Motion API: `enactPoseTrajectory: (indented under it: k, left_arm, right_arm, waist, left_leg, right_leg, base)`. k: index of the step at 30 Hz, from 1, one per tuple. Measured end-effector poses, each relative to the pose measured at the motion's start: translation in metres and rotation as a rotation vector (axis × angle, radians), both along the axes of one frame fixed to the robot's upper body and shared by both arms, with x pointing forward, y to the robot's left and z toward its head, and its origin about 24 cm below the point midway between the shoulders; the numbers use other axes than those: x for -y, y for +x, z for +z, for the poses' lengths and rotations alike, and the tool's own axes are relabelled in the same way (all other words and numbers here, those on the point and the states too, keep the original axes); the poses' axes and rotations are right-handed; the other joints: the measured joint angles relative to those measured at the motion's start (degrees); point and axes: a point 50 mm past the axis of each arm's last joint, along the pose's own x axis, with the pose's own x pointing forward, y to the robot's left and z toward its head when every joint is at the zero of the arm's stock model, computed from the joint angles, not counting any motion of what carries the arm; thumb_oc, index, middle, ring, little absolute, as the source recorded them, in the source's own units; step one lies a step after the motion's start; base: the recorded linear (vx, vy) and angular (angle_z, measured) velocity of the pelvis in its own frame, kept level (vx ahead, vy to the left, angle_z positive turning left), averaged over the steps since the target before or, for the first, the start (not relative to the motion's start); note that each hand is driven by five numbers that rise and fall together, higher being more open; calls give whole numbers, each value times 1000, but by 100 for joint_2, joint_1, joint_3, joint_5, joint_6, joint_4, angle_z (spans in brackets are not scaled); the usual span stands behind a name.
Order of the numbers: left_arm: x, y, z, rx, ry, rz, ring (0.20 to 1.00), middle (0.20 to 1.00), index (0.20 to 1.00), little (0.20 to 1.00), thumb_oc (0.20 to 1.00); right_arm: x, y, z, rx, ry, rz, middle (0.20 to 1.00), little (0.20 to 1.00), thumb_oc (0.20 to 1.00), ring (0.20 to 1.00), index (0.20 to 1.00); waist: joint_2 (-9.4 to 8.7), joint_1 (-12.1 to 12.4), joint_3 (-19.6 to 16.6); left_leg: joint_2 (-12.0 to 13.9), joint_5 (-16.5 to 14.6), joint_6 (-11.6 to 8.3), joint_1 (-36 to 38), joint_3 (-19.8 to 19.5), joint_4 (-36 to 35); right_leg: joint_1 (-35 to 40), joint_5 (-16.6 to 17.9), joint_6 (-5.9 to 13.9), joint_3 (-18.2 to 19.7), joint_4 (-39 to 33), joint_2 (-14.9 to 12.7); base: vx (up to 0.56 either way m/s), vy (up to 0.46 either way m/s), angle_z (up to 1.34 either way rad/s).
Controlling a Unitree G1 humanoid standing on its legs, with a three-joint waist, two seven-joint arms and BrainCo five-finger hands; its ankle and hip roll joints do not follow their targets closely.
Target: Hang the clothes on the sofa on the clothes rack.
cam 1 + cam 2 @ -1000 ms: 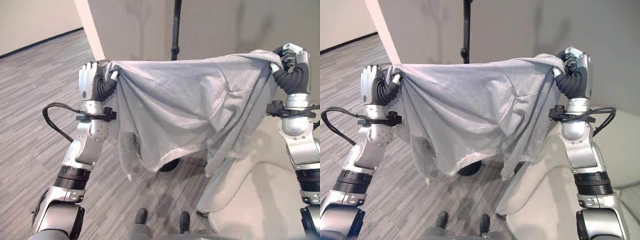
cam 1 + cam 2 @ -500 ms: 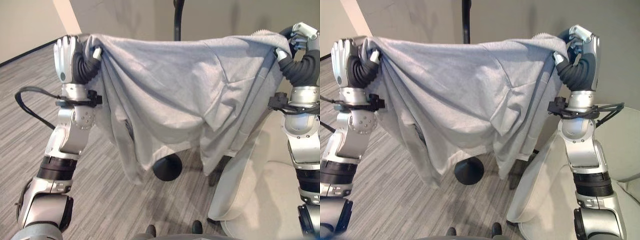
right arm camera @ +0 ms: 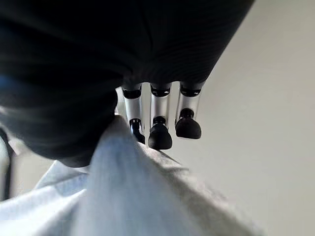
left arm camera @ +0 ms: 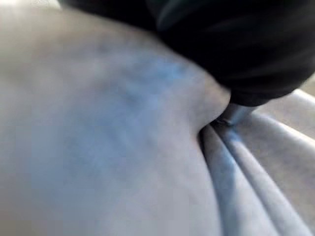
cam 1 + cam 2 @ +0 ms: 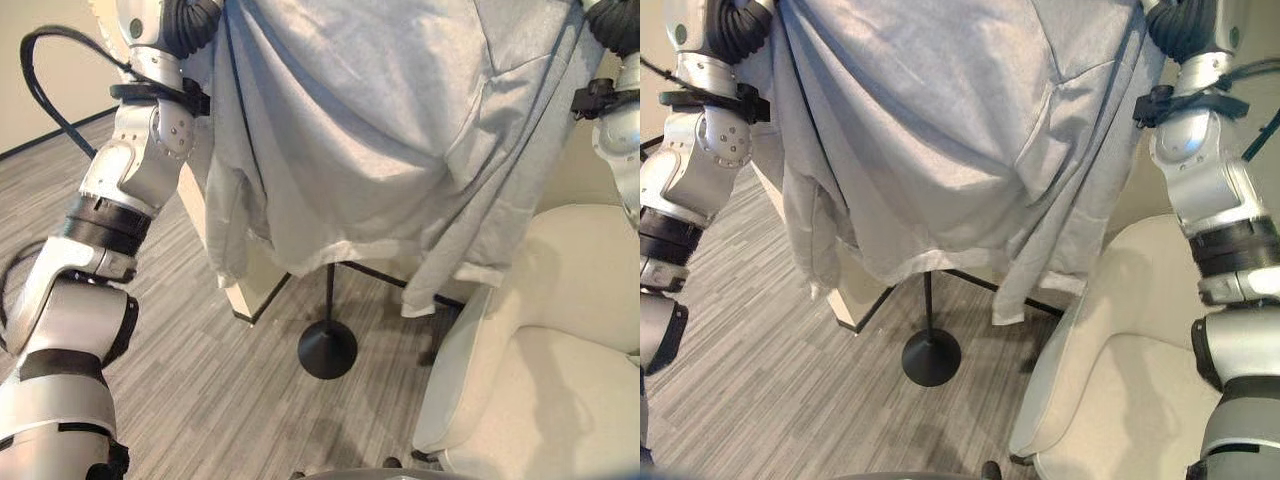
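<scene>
I've got the grey shirt (image 5: 380, 150) held up high, spread between both arms, above the rack's base (image 5: 327, 350) and beside the sofa (image 5: 540, 380); right hand (image 3: 157, 123) fingers curled onto the cloth; left hand (image 4: 236, 110) pinches a fold; risk: shirt blocks my view of the rack, so it may miss and drop

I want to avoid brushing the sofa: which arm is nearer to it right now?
Right. The right arm comes up directly above the cream sofa, while the left arm rises on the far side of the hanging grey garment, over bare floor.
</scene>
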Motion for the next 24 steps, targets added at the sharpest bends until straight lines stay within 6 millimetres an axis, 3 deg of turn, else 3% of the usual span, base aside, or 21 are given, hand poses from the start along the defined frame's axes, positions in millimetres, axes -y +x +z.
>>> enactPoseTrajectory:
  k: [7, 9, 10, 14, 21, 24]
  left_arm:
    - [-1, 28, -33, -205, 31, 92, 200, 200, 200, 200, 200]
    - [-7, 40, -67, -354, 15, 152, 200, 200, 200, 200, 200]
    - [-7, 41, -73, -377, 9, 159, 200, 200, 200, 200, 200]
    - [-4, 42, -93, -438, 11, 134, 200, 200, 200, 200, 200]
    - [-4, 40, -105, -458, -52, 94, 200, 200, 200, 200, 200]
    - [-5, 33, -126, -477, -102, 53, 200, 200, 200, 200, 200]
  right_arm:
    - [-12, 33, -41, -242, 29, -46, 200, 200, 200, 200, 200]
    - [-28, 46, -90, -419, 23, -33, 200, 200, 200, 200, 200]
    - [-30, 47, -100, -455, 28, -32, 200, 200, 200, 200, 200]
    - [-28, 47, -142, -568, 72, -30, 200, 200, 200, 200, 200]
    - [-34, 40, -169, -608, 114, 42, 200, 200, 200, 200, 200]
    - [-41, 31, -192, -631, 126, 111, 200, 200, 200, 200, 200]
  waist:
    - [-1, -43, -3]
    - [-15, -76, 37]
    - [-23, -81, 78]
    - [-64, -69, 403]
    - [-72, -65, 590]
    - [-70, -59, 599]
  left_leg:
    - [-10, 100, -14, -469, 17, 2]
    - [-3, 149, -26, -705, 14, 3]
    - [2, 155, -35, -748, 13, 5]
    - [17, 162, -53, -841, -2, 33]
    - [13, 161, -54, -840, -42, 9]
    - [14, 160, -55, -822, -74, 7]
  right_leg:
    - [-483, 134, -15, 34, 3, 2]
    - [-725, 190, -41, 36, 4, 39]
    - [-764, 193, -44, 36, 4, 46]
    - [-839, 209, -59, 7, 4, 58]
    - [-829, 208, -59, -76, 4, 50]
    - [-796, 191, -41, -107, 3, 42]
  base:
    - [-127, -7, -2]
    - [-203, -10, -1]
    - [-118, 3, -2]
    - [-46, -2, 2]
    - [5, 3, 2]
    - [32, 2, 4]
